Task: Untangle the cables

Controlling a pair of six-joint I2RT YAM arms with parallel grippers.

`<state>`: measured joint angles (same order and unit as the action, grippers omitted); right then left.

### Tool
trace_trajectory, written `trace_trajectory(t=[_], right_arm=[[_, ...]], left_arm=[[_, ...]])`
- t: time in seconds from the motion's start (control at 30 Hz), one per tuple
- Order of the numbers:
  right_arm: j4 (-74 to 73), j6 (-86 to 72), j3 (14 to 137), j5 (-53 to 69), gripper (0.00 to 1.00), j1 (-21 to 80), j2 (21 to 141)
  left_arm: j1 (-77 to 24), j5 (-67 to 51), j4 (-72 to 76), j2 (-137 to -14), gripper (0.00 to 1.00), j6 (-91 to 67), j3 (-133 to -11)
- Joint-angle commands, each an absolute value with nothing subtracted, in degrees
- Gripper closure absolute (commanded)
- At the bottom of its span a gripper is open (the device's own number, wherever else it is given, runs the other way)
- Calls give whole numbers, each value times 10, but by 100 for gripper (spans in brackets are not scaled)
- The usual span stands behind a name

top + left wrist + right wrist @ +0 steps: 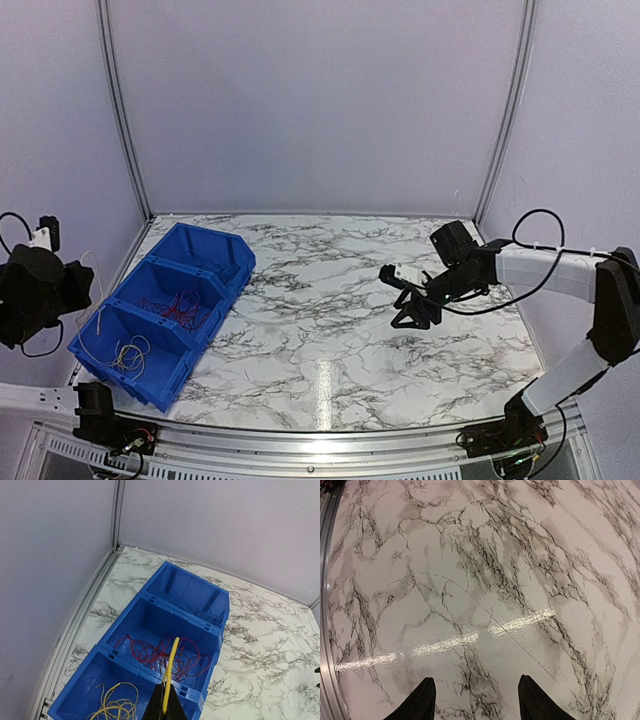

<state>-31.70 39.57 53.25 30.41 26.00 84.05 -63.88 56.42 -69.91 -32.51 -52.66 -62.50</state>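
Marble surface [330, 270] fills my top view. A row of three blue bins [215, 248] sits at its left edge. I see the right gripper [476, 682] low over bare surface, jaws apart, empty. The left gripper [165, 697] hangs above the bins, pinched tight on one yellow cable [171, 660]. Middle bin holds red cables [145, 652], near bin yellow loops [117, 705]. A faint thin line runs on the surface ahead of the right gripper.

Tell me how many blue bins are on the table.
3, in a row along the left side: the near bin holds yellow wires, the middle bin holds red wires, the far bin holds a few thin dark wires. None seems hidden.
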Motion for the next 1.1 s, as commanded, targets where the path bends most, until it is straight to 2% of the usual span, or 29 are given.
trace_trajectory(t=[0.0, 0.17, 0.43, 0.53, 0.6, 0.67, 0.83, 1.07], right_arm=[[-327, 405, 541, 295, 43, 270, 850], [-329, 406, 542, 286, 43, 282, 858], [-331, 408, 543, 282, 43, 290, 861], [-332, 408, 542, 282, 43, 292, 863], [-334, 409, 543, 280, 43, 293, 863], [-334, 409, 543, 280, 43, 294, 862], [-335, 402, 549, 276, 43, 293, 855], [-305, 353, 600, 263, 43, 250, 779]], left_arm=[[-642, 507, -794, -343, 100, -716, -582], [-642, 476, -825, -342, 100, -802, -542], [-642, 450, -801, -315, 100, -832, -481], [-642, 462, -799, -321, 69, -822, -489], [-642, 469, -799, -331, 57, -809, -501], [-642, 475, -799, -344, 51, -797, -513], [-642, 505, -781, -393, 44, -734, -544], [-641, 564, -546, -476, 27, -377, -594]])
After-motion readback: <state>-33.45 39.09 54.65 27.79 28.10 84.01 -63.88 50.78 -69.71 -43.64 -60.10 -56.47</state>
